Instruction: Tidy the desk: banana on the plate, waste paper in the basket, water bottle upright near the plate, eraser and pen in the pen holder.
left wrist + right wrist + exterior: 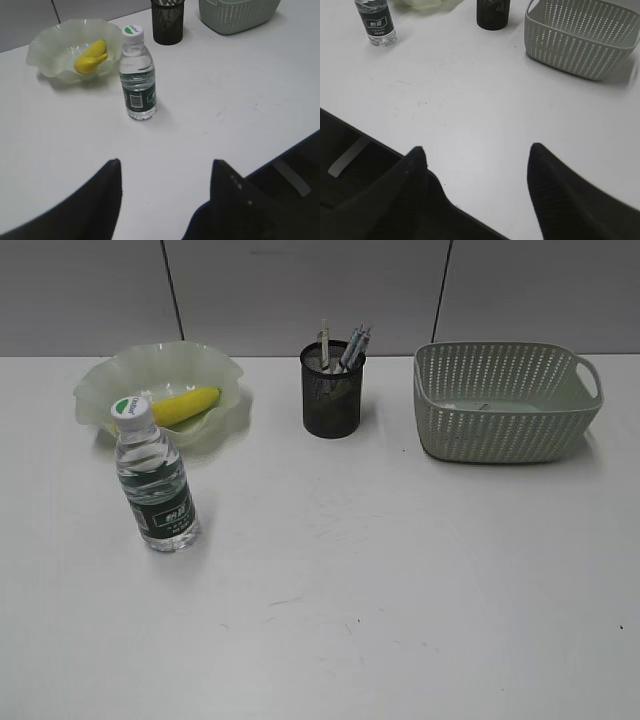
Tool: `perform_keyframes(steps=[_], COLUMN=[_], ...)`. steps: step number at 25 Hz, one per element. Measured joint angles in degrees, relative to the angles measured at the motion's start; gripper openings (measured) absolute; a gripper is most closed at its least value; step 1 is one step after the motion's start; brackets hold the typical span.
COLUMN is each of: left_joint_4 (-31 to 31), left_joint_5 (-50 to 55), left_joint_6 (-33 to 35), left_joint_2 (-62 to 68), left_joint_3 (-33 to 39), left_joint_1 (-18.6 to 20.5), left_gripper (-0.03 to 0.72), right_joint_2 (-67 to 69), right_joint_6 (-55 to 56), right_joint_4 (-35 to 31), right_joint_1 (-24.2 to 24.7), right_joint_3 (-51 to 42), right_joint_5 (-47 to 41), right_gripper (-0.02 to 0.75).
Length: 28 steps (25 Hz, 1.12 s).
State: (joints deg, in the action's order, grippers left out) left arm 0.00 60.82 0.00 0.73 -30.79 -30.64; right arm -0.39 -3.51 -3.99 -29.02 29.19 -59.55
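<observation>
The banana (185, 405) lies in the pale green wavy-rimmed plate (225, 370) at the back left of the white desk (380, 580). The water bottle (155, 485) stands upright just in front of the plate. The black mesh pen holder (331, 395) holds pens. The green basket (505, 402) stands at the back right; something pale lies inside it. The waste paper is not clearly seen. My left gripper (165, 162) is open and empty above the desk's front, with the bottle (138, 80) and the plate (42, 52) ahead of it. My right gripper (476, 148) is open and empty above the desk's front edge.
The desk's front edge and dark floor show in the left wrist view (295, 160) and in the right wrist view (350, 145). A grey panelled wall (300, 290) runs behind the desk. Neither arm shows in the exterior view.
</observation>
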Motion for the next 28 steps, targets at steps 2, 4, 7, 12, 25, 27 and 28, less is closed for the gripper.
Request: perform_keyframes(steps=[2, 4, 7, 12, 25, 27, 28], left_joint_4=[0.0, 0.0, 0.0, 0.0, 0.0, 0.0, 0.0], left_joint_5=[0.0, 0.0, 0.0, 0.0, 0.0, 0.0, 0.0], left_joint_6=[0.0, 0.0, 0.0, 0.0, 0.0, 0.0, 0.0], left_joint_2=[0.0, 0.0, 0.0, 0.0, 0.0, 0.0, 0.0], left_joint_3=[0.0, 0.0, 0.0, 0.0, 0.0, 0.0, 0.0], left_joint_1=[0.0, 0.0, 0.0, 0.0, 12.6, 18.1, 20.8], left_gripper=[0.417, 0.413, 0.412, 0.412, 0.347, 0.33, 0.323], right_joint_2=[0.0, 0.0, 0.0, 0.0, 0.0, 0.0, 0.0], right_joint_6=[0.0, 0.0, 0.0, 0.0, 0.0, 0.0, 0.0], right_joint_4=[0.0, 0.0, 0.0, 0.0, -0.2, -0.3, -0.3], right_joint_1=[0.0, 0.0, 0.0, 0.0, 3.8, 9.0, 12.1], right_joint_3=[0.0, 0.0, 0.0, 0.0, 0.0, 0.0, 0.0], right_joint_5=[0.0, 0.0, 0.0, 0.0, 0.0, 0.0, 0.0], right_gripper=[0.498, 0.498, 0.498, 0.498, 0.498, 0.498, 0.498])
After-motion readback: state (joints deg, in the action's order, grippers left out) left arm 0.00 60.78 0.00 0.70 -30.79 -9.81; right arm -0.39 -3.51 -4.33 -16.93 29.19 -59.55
